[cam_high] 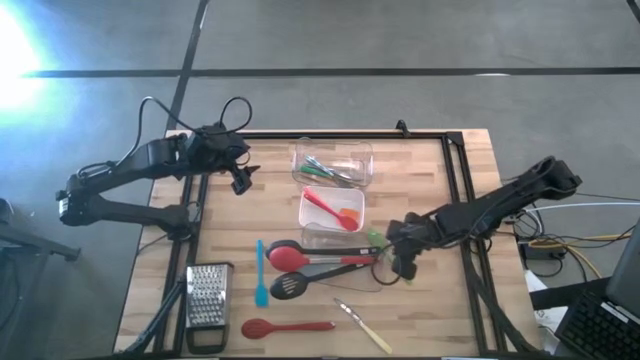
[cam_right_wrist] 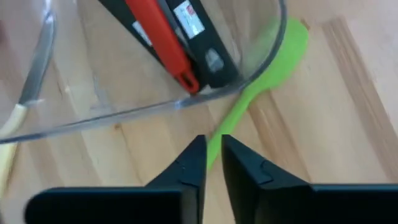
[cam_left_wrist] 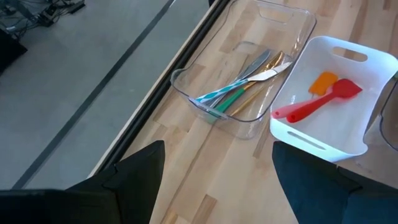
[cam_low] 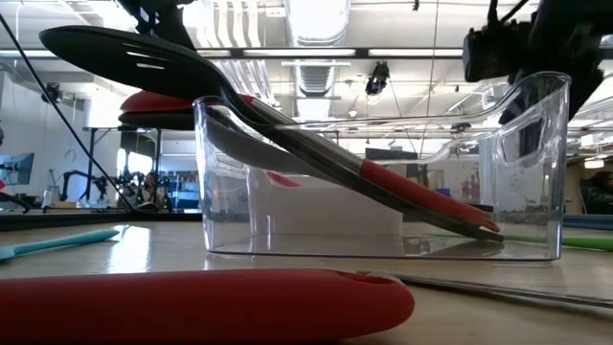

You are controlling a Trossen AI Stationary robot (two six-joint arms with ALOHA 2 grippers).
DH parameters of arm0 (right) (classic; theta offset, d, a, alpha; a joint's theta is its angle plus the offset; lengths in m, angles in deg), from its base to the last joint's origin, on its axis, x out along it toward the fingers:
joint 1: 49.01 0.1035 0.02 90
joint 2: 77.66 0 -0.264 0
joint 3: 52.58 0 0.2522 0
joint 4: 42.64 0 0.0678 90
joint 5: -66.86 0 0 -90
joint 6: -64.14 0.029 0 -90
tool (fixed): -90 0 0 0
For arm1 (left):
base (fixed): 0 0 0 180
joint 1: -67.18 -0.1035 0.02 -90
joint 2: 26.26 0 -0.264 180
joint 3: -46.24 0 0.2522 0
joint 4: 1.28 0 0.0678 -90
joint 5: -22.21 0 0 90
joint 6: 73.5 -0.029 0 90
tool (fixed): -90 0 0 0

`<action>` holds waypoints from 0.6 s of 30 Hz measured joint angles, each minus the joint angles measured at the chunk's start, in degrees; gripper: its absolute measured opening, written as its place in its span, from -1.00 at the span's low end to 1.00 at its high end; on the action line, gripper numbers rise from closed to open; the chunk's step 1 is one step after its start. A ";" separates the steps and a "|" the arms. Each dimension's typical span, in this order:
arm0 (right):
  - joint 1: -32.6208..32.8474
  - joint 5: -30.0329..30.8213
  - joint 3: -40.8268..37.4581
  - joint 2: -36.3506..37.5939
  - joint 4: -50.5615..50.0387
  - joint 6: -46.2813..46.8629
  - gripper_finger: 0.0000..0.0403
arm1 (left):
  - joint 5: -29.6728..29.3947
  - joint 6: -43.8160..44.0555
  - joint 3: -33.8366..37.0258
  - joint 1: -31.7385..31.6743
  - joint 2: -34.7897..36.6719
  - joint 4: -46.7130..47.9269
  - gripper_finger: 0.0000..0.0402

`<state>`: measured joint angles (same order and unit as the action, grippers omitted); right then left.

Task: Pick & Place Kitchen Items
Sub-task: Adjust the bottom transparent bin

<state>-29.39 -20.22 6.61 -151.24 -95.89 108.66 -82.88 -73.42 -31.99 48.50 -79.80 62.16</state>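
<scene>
Here, a slim bright-green spatula [cam_right_wrist: 264,78] — flat on the wood — is pinched by the nearly shut right gripper [cam_right_wrist: 213,163], while the left gripper [cam_left_wrist: 217,180] is held wide open.

A: Where's the light coming from?
B: Strong glare whitens the floor [cam_high: 30,40] at the high view's top left; ceiling lamps [cam_low: 321,19] blow out in the low view.
A: Anything soft?
B: The red handle [cam_low: 192,305] nearest the low camera blurs. In the right wrist view the green spatula [cam_right_wrist: 273,62] looks smeared, and the clear tub [cam_low: 383,172] carries bright reflections.
</scene>
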 joint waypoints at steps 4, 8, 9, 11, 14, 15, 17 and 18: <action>-1.70 0.55 -1.31 -0.58 4.68 -3.72 -0.93 | 0.00 0.07 0.00 0.00 0.00 -0.18 0.50; -3.50 0.85 -1.28 -0.90 7.79 -7.07 -0.96 | -0.02 0.35 0.00 0.00 0.00 -0.22 0.50; -3.88 0.88 -1.21 -1.15 8.39 -7.91 -0.96 | -0.02 0.44 0.00 0.00 0.00 -0.23 0.50; -4.49 0.88 -1.21 -1.30 9.96 -9.14 -0.96 | -0.02 0.44 0.00 0.00 0.00 -0.30 0.50; -5.28 0.72 -1.16 -1.87 11.24 -10.88 -0.96 | -0.02 0.42 0.00 0.00 0.00 -0.36 0.50; -5.49 0.69 -1.16 -2.15 11.62 -11.47 -0.96 | -0.01 0.42 0.02 0.00 0.00 -0.36 0.50; -6.07 0.62 -1.15 -3.17 12.05 -11.96 -0.96 | -0.03 0.42 0.02 0.00 -0.02 -0.37 0.50; -6.36 0.62 -1.14 -3.54 12.05 -12.13 -0.96 | -0.03 0.42 0.04 0.00 -0.02 -0.36 0.50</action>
<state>-35.75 -19.61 5.47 -154.78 -83.84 96.53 -82.91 -73.01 -31.94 48.50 -79.82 61.80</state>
